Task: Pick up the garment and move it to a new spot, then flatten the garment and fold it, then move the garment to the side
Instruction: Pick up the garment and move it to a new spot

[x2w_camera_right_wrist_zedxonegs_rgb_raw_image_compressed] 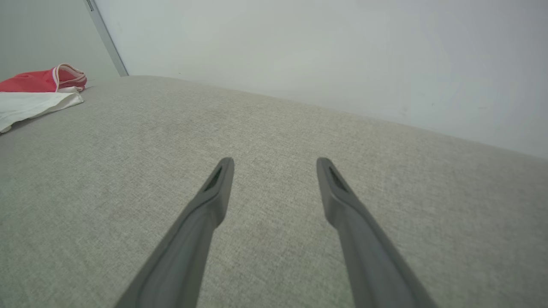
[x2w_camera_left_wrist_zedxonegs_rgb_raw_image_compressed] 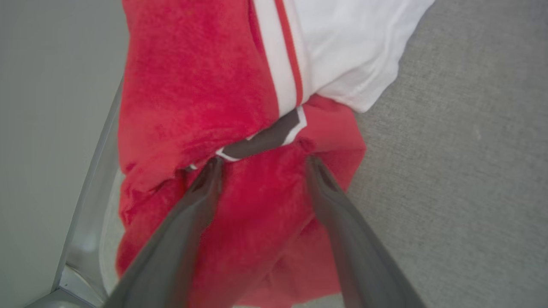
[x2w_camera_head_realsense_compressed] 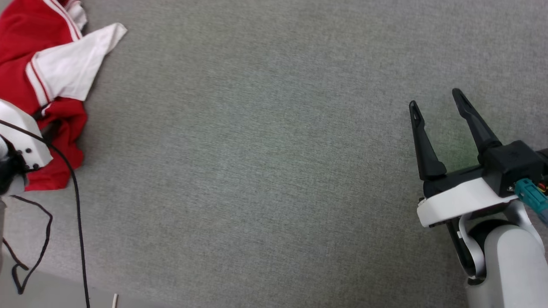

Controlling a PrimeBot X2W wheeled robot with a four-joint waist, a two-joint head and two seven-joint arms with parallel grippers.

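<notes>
My left gripper (x2w_camera_left_wrist_zedxonegs_rgb_raw_image_compressed: 264, 164) hangs wide-jawed over the crumpled red-and-white jersey garment (x2w_camera_left_wrist_zedxonegs_rgb_raw_image_compressed: 192, 85), my right gripper (x2w_camera_head_realsense_compressed: 436, 99) equally wide, well apart, above grey woven fabric surface (x2w_camera_head_realsense_compressed: 257, 171).

Open grey bench (x2w_camera_head_realsense_compressed: 265, 171) across the middle and right of the head view, free to pass on every side of the right end effector (x2w_camera_head_realsense_compressed: 435, 98), its fingers spread above bare fabric. Blocked at the far left by the rumpled shirt (x2w_camera_head_realsense_compressed: 25, 51) heaped at the bench edge, with the left end effector (x2w_camera_left_wrist_zedxonegs_rgb_raw_image_compressed: 264, 160) spread wide over its red cloth and a black cable (x2w_camera_head_realsense_compressed: 78, 205) trailing down just below. Closed off along the far edge by a pale wall (x2w_camera_right_wrist_zedxonegs_rgb_raw_image_compressed: 342, 55).
</notes>
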